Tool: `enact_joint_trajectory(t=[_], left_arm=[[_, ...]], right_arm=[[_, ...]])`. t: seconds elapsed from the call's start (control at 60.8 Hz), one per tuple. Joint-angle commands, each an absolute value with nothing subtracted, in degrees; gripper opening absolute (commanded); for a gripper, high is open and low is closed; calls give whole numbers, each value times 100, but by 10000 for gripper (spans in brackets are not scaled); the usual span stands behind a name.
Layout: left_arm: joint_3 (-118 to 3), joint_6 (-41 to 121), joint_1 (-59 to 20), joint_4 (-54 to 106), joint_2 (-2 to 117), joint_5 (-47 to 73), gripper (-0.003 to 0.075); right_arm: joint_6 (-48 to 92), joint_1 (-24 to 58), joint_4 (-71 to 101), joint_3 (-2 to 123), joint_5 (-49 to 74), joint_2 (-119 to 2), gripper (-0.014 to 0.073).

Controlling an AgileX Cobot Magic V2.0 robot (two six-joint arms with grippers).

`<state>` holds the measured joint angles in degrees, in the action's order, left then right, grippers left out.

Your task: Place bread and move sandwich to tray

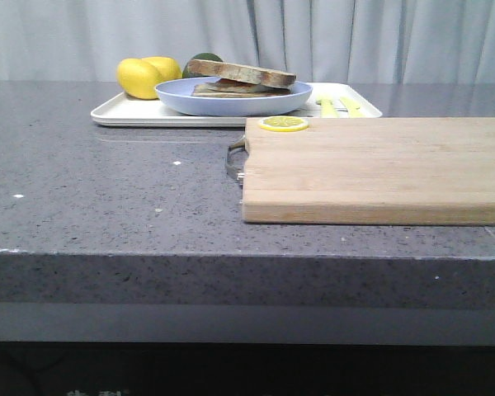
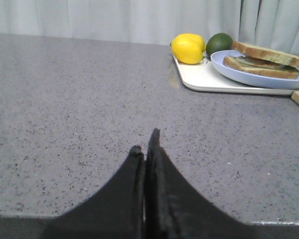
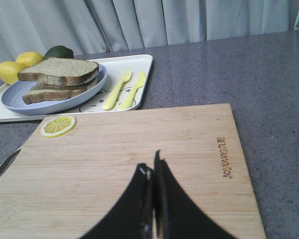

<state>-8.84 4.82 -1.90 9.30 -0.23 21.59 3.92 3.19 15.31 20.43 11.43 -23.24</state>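
Behind the cutting board (image 1: pixel 371 169), on grey speckled counter (image 1: pixel 107 190) — the tray (image 1: pixel 115 113) carries the sandwich (image 1: pixel 241 78). Curtains (image 1: pixel 355 37) hang beyond. Left gripper (image 2: pixel 145 144) and right gripper (image 3: pixel 150 167) — both clenched, holding nothing.

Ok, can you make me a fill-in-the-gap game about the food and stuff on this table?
1. The sandwich sits on a blue ____.
2. That dish stands on the white ____.
3. The lemon slice lies on the wooden ____.
4. Beside the yellow fork lies a yellow ____.

Missing words: plate, tray, cutting board, knife.
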Motion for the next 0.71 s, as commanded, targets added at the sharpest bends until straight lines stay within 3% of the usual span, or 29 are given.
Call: enact_joint_trajectory(t=[0.0, 0.247, 0.691], left_arm=[[-820, 417, -183, 941, -161, 1438, -20], [45, 404, -183, 965, -161, 345, -20], [29, 404, -183, 965, -161, 419, -20]], right_arm=[[428, 299, 1566, 2202, 713, -2343, -68], [428, 299, 1566, 2202, 732, -2343, -68], [428, 299, 1566, 2202, 732, -2343, -68]])
